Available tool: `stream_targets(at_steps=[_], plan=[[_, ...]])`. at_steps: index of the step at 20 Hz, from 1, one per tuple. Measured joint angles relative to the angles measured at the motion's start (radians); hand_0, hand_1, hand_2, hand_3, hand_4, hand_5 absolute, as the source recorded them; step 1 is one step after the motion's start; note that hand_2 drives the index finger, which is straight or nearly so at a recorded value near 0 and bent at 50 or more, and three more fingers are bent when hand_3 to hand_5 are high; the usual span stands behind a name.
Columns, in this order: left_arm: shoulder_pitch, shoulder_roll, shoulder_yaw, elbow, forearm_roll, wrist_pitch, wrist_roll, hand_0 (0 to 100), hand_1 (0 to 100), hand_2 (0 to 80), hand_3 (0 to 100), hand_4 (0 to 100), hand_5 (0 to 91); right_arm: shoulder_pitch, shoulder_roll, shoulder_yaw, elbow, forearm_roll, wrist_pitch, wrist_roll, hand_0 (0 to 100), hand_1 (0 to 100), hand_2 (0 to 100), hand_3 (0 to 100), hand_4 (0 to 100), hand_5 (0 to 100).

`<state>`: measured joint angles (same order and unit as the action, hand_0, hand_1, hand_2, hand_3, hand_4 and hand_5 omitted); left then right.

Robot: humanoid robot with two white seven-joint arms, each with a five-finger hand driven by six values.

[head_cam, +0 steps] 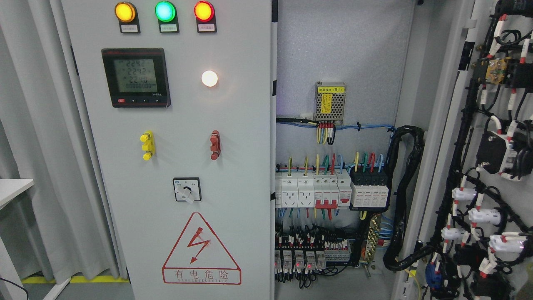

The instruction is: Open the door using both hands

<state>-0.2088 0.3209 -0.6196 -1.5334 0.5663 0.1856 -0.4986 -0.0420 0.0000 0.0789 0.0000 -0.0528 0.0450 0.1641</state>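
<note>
A grey electrical cabinet fills the head view. Its left door is closed and carries three lit indicator lamps, a digital meter, a white lamp, a yellow handle, a red handle, a rotary switch and a red warning triangle. The right door is swung wide open, with its wired inner side facing me. The cabinet interior shows breakers and a power supply. Neither hand is in view.
A grey curtain hangs left of the cabinet. A white table edge juts in at the left. Yellow floor tape runs along the bottom left. Thick black cable bundles hang inside by the right hinge.
</note>
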Motion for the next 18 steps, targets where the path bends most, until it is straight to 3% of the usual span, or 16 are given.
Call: stream_targets(at_steps=[3,7,10,12,18], plan=[[0.125,-0.027,0.090,0.126,-0.039,-0.036,-0.001,29,0,2.6,3,4,0.0,0.001,0.000,0.000,0.000,0.000,-0.030,0.000,22,0,0,0,0,0],[0.208,-0.076,0.187,0.352,-0.067,-0.106,-0.001,29,0,2.7,3,3,0.0,0.013,0.000,0.000,-0.002,-0.001,-0.055,-0.005,22,0,0,0,0,0],[0.217,-0.118,0.240,0.544,-0.079,-0.145,0.000,29,0,2.7,3,3,0.0,0.026,-0.001,0.000,-0.022,-0.001,-0.065,-0.005,22,0,0,0,0,0],[0.215,-0.143,0.267,0.668,-0.084,-0.153,0.030,29,0,2.7,3,3,0.0,0.029,-0.007,0.000,-0.051,-0.001,-0.066,-0.007,22,0,0,0,0,0],[0.211,-0.211,0.326,0.981,-0.127,-0.161,0.072,29,0,2.7,3,4,0.0,0.106,-0.024,0.004,-0.231,0.001,-0.068,-0.032,22,0,0,0,0,0]])
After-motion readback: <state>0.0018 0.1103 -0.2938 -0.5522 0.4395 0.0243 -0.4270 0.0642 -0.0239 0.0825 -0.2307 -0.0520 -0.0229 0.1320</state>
